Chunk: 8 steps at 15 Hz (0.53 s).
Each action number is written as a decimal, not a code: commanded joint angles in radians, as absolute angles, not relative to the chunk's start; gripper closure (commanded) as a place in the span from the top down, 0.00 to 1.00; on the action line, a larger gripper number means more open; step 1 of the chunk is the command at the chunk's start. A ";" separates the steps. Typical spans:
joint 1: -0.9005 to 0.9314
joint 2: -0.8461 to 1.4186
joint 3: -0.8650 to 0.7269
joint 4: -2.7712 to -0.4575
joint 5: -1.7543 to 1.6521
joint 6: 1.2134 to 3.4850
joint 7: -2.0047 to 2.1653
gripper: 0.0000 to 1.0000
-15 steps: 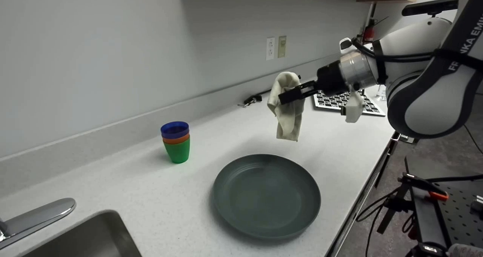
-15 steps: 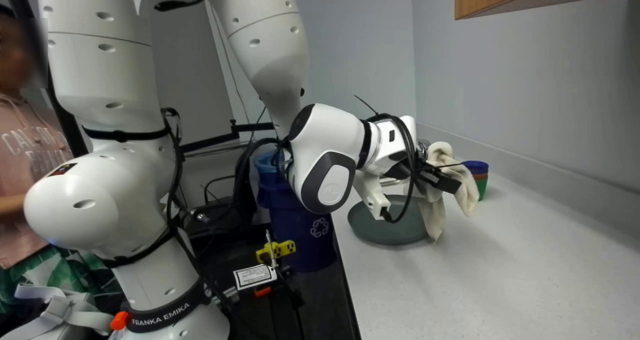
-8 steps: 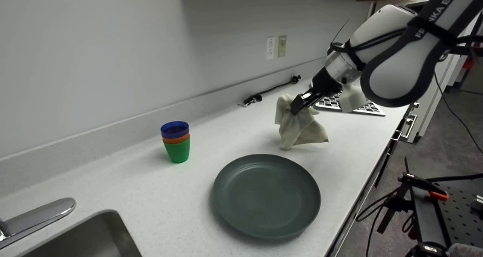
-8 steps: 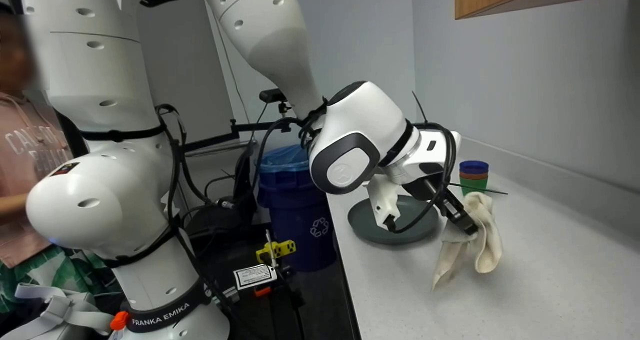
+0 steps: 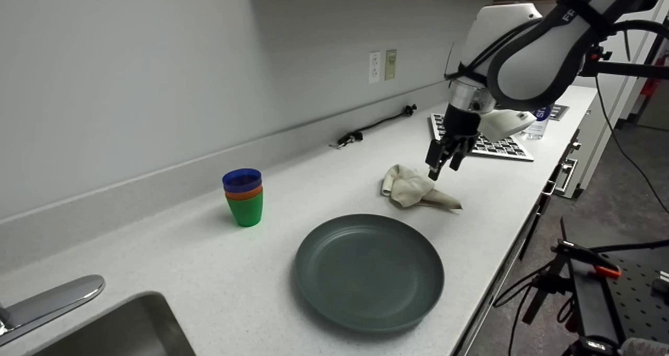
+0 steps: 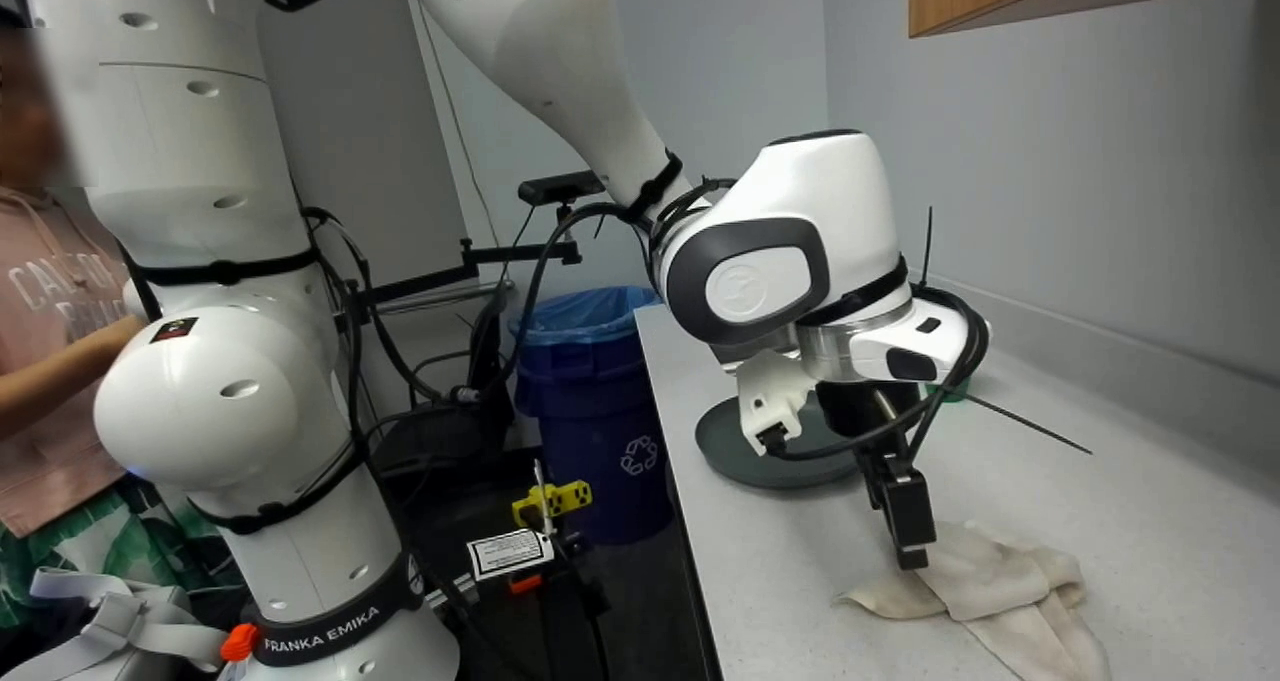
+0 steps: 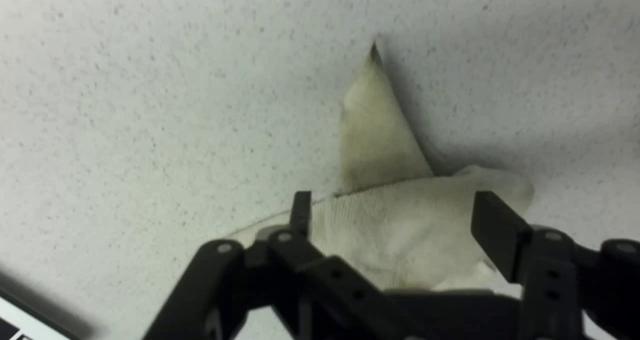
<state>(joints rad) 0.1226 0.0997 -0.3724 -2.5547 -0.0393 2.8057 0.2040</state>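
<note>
Exterior view: three nested cups (image 5: 243,198); cloth (image 5: 410,188) near plate (image 5: 370,272).

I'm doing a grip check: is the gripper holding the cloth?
No, the gripper stands open and the cloth lies crumpled on the counter.

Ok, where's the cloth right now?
In an exterior view, the cloth lies on the counter right of the stacked cups, between the plate and the checkered board, near the open end effector.

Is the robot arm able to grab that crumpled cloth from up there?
Probably yes: the tool is open and close above the cloth, and I see nothing in between blocking its way down.
</note>
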 commanded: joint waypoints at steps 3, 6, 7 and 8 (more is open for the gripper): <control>0.059 -0.096 -0.197 -2.476 -0.109 2.428 0.329 1.00; 0.031 -0.177 -0.117 -2.439 -0.106 2.341 0.338 1.00; 0.021 -0.199 -0.097 -2.433 -0.106 2.327 0.339 1.00; 0.010 -0.219 -0.079 -2.427 -0.113 2.315 0.342 1.00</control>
